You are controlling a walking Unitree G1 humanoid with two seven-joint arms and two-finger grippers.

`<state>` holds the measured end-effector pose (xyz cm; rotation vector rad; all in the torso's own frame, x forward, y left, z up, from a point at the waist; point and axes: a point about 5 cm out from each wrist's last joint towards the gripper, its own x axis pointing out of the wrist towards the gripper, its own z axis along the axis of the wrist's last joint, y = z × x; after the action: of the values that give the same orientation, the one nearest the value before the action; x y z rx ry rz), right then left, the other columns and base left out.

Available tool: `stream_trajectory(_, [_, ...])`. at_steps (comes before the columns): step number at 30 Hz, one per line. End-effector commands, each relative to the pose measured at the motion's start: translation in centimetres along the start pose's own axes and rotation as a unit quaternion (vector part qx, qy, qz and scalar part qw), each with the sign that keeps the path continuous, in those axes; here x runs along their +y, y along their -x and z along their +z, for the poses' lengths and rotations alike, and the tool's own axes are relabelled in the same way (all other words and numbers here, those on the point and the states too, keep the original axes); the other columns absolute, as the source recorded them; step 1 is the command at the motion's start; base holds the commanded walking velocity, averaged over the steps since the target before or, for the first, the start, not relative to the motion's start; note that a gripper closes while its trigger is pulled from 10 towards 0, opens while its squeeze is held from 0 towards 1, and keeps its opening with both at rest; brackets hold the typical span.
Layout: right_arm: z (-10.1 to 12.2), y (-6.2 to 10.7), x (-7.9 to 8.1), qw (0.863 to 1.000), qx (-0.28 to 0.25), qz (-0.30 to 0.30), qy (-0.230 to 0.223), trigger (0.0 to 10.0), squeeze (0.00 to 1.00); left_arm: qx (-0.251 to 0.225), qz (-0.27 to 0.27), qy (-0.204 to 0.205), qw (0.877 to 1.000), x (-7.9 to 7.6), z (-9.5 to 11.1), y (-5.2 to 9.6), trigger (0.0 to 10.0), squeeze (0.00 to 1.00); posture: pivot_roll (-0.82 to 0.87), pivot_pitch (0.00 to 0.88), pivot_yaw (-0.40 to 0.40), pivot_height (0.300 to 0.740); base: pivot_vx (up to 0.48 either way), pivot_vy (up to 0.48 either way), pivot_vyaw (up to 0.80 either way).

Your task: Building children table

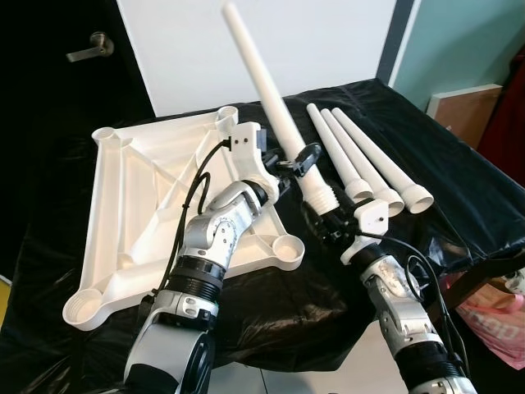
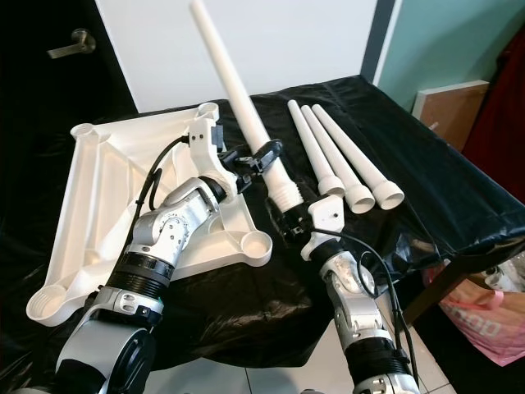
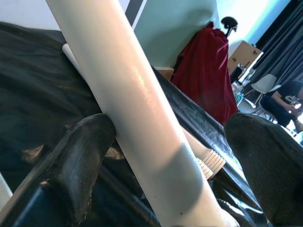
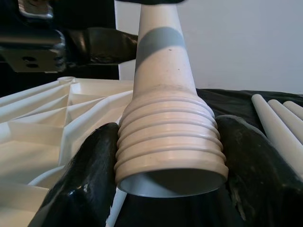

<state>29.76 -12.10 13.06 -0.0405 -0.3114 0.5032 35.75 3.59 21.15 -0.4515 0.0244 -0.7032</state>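
Above the black-draped table [image 1: 459, 176], near the upturned white plastic tabletop's [image 1: 131, 205] front corner socket, the right gripper [image 1: 324, 215] clamps the long white tapered plastic leg [image 1: 267, 90] at its ribbed screw end, the left gripper [image 1: 297, 160] spread loosely around its smooth, probably light, slippery shaft.

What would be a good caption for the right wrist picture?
Two black fingers clamp the ribbed, threaded end of a white plastic table leg.

White table leg [image 1: 271, 98], black cloth [image 1: 459, 164]
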Motion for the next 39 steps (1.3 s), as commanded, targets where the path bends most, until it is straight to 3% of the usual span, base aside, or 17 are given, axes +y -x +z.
stream_trajectory(1, [0.4,-0.3,1.3,0.999,-0.012,0.040,0.013,10.0,0.00,0.002,-0.147,-0.010,0.989,-1.8,0.4,-0.3,10.0,0.00,-0.23,0.000,0.050,0.740,0.000,0.000,0.00])
stream_trajectory(4, [0.1,0.1,1.7,0.999,-0.005,0.051,0.015,10.0,0.00,0.002,-0.119,-0.016,0.993,-1.0,1.0,-0.5,10.0,0.00,-0.23,0.000,0.050,0.740,0.000,0.000,0.00])
stream_trajectory(7, [-0.3,0.9,2.3,0.998,0.009,0.066,0.017,10.0,0.00,-0.022,-0.060,0.019,0.998,0.5,2.7,-0.9,10.0,0.00,-0.23,0.000,0.052,0.740,0.000,0.000,0.00])
stream_trajectory(9, [-0.3,0.9,2.3,0.998,0.009,0.066,0.017,10.0,0.00,-0.022,-0.060,0.019,0.998,0.5,2.7,-0.9,10.0,0.00,-0.23,0.000,0.052,0.740,0.000,0.000,0.00])
stream_trajectory(14, [-0.8,1.4,2.6,0.996,0.024,0.079,0.022,10.0,0.00,-0.044,-0.002,0.089,0.995,2.5,5.1,-1.2,10.0,0.00,-0.23,0.000,0.055,0.740,0.000,0.000,0.00])
stream_trajectory(16, [-0.8,1.4,2.7,0.996,0.026,0.080,0.022,10.0,0.00,-0.046,-0.001,0.090,0.995,2.7,5.5,-1.3,10.0,0.00,-0.23,0.000,0.055,0.740,0.000,0.000,0.00])
stream_trajectory(17, [-0.7,1.4,2.8,0.996,0.026,0.080,0.023,10.0,0.00,-0.048,-0.004,0.089,0.995,2.7,5.7,-1.3,8.7,0.00,-0.23,0.000,0.054,0.740,0.000,0.000,0.00])
stream_trajectory(21, [-0.7,1.4,2.8,0.996,0.026,0.081,0.024,10.0,0.00,-0.049,-0.006,0.088,0.995,2.7,5.8,-1.3,8.7,0.00,-0.23,0.000,0.054,0.740,0.000,0.000,0.00])
stream_trajectory(22, [-0.7,1.4,2.9,0.996,0.027,0.082,0.026,10.0,0.00,-0.046,-0.006,0.089,0.995,2.7,5.7,-1.4,0.2,0.00,-0.23,0.000,0.055,0.740,0.000,0.000,0.00])
stream_trajectory(31, [-0.7,1.3,3.0,0.996,0.032,0.081,0.022,10.0,0.00,-0.035,-0.014,0.092,0.995,2.5,5.1,-1.7,0.0,0.00,-0.23,0.000,0.049,0.740,0.000,0.000,0.00])
stream_trajectory(32, [-0.7,1.3,2.9,0.996,0.032,0.080,0.016,10.0,1.00,-0.038,-0.013,0.094,0.995,2.6,5.2,-1.7,0.0,0.00,-0.22,0.000,0.049,0.740,0.000,0.000,0.00])
stream_trajectory(39, [-0.4,1.0,2.6,0.997,0.026,0.072,0.008,10.0,1.00,-0.042,-0.003,0.081,0.996,2.8,5.9,-1.8,0.0,0.00,-0.22,0.000,0.048,0.740,0.000,0.000,0.00])
